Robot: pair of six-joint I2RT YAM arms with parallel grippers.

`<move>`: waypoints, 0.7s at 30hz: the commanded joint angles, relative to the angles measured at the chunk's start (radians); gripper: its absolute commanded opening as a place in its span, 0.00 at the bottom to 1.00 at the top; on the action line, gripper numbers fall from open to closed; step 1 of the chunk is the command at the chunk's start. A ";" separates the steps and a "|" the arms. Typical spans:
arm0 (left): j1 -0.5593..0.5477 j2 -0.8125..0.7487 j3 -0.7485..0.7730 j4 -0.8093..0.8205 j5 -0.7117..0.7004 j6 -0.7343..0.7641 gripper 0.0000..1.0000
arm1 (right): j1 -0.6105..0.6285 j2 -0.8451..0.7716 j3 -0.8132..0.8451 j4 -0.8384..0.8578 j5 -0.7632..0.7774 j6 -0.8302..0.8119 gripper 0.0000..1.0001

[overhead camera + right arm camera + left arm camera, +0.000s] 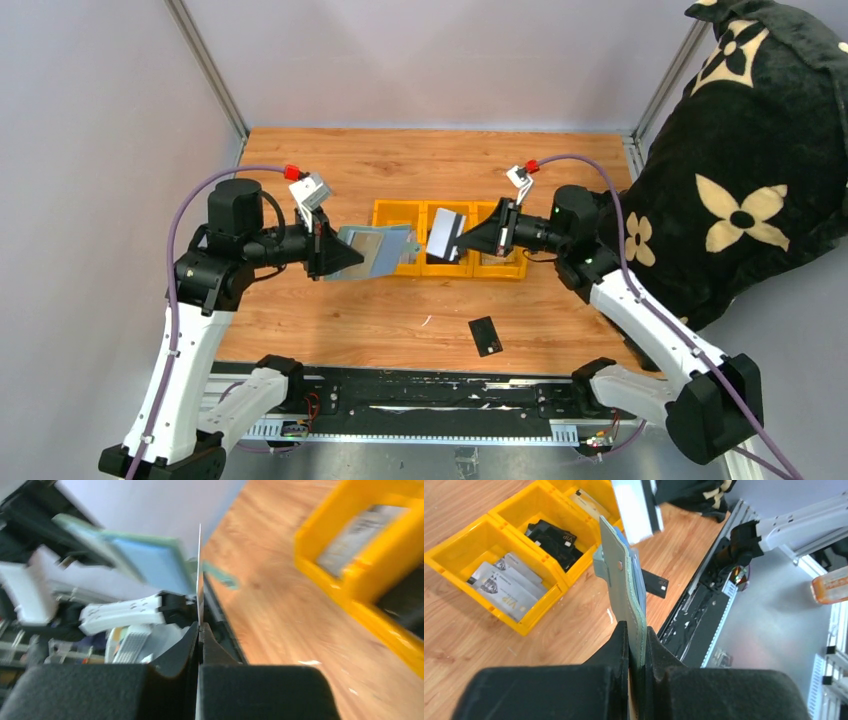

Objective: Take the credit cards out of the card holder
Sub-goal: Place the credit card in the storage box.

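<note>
Bright even light, soft shadows, right wrist view blurred

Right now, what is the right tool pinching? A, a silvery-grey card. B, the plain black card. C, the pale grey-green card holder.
A: the right tool is shut on a silvery-grey card held in the air, while the black card lies flat on the table and the left tool clamps the card holder.
</note>
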State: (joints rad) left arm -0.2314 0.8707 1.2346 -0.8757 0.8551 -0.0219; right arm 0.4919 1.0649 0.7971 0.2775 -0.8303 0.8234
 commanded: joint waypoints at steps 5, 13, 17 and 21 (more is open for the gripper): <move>-0.002 0.016 0.002 -0.203 -0.071 0.361 0.00 | -0.139 0.110 0.096 -0.312 0.108 -0.235 0.00; -0.003 0.021 0.016 -0.372 -0.186 0.694 0.00 | 0.019 0.480 0.334 -0.345 0.182 -0.268 0.00; -0.005 0.013 -0.003 -0.423 -0.225 0.784 0.00 | 0.085 0.649 0.470 -0.378 0.234 -0.258 0.00; -0.022 0.012 -0.055 -0.433 -0.274 0.846 0.00 | 0.151 0.773 0.570 -0.398 0.318 -0.239 0.00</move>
State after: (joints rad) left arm -0.2344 0.8909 1.2205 -1.2671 0.6407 0.6964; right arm 0.5846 1.7584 1.2831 -0.0586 -0.6170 0.5838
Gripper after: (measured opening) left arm 0.068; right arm 0.004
